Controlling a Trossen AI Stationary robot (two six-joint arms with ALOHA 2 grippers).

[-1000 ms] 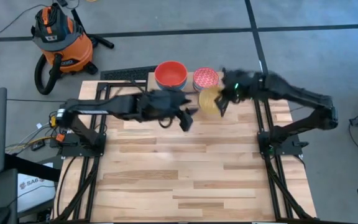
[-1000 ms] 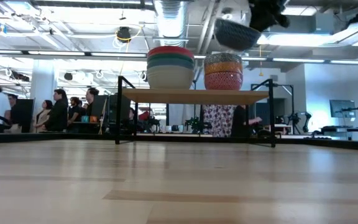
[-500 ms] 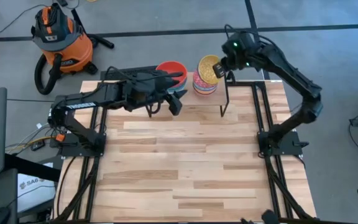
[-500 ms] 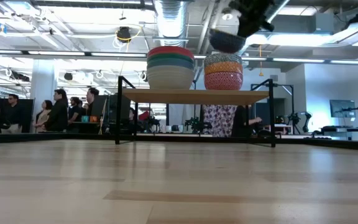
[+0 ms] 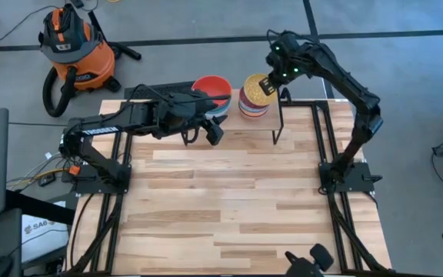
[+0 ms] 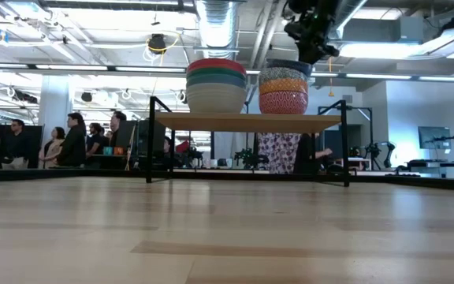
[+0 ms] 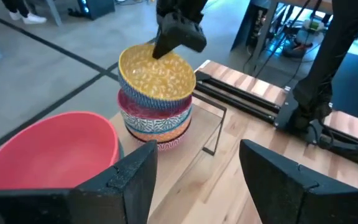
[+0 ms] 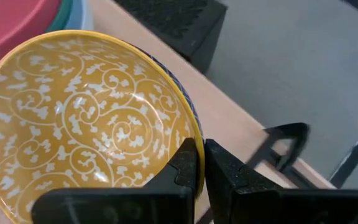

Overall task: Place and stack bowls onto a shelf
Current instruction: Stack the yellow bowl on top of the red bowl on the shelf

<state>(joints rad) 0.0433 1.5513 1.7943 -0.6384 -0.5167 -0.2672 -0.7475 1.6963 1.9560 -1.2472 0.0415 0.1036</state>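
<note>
The shelf (image 6: 251, 121) stands at the table's far edge and carries two stacks of bowls. The left stack (image 6: 216, 85) is topped by a red bowl (image 5: 210, 91). The right stack (image 6: 284, 93) is made of patterned bowls. On top of it sits a bowl that is yellow inside and blue outside (image 7: 157, 74), and my right gripper (image 5: 266, 83) is shut on it from above. My left gripper (image 5: 214, 132) hangs open just in front of the red bowl, with nothing between its fingers. My right gripper holds the yellow bowl by its rim (image 8: 194, 140), on the side toward the table's right edge. One finger (image 8: 185, 168) is inside the bowl and the other (image 8: 229, 177) outside. The fingers slant down from above. The bowl sits nested in the right stack's top bowl, slightly tilted.
An orange shop vacuum (image 5: 71, 42) stands on the floor beyond the table's far left corner. A dark thick block stands behind the shelf. The arms' black base frames (image 5: 344, 177) stand along both table sides. People (image 6: 69, 138) stand in the room behind.
My right gripper has carried the yellow bowl from in front of the shelf toward the far edge, then lowered it onto the right stack. It has stayed shut on the rim. My left gripper has drawn back a little toward the far left, still open.
</note>
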